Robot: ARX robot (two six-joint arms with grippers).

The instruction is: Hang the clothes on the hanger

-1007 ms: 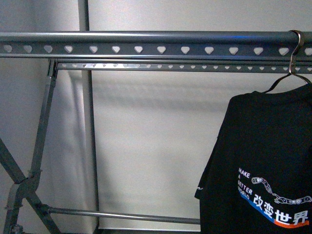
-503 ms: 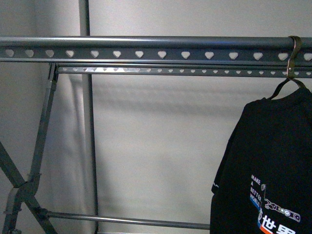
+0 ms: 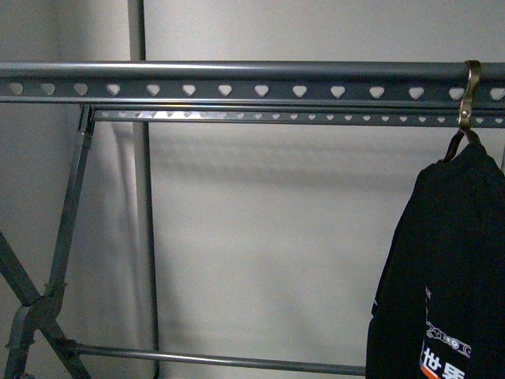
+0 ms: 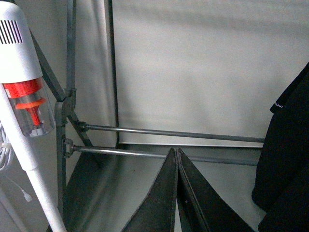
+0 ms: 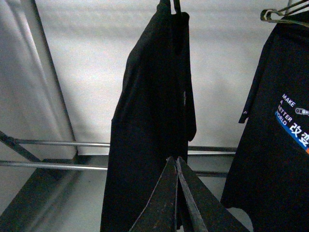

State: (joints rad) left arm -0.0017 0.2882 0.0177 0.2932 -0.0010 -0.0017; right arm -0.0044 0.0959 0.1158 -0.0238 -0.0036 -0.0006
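Both pincers, left (image 4: 175,159) and right (image 5: 175,166), are closed on nothing; the T-shirt (image 3: 450,276) hangs by a hook (image 3: 469,95) from the rack's rail (image 3: 237,79); soft and light, it is probably best held at the shoulders.

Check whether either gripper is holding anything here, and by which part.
Nothing is held. The left gripper and right gripper are both shut on nothing, while the black T-shirt hangs by its hook from the rack rail.
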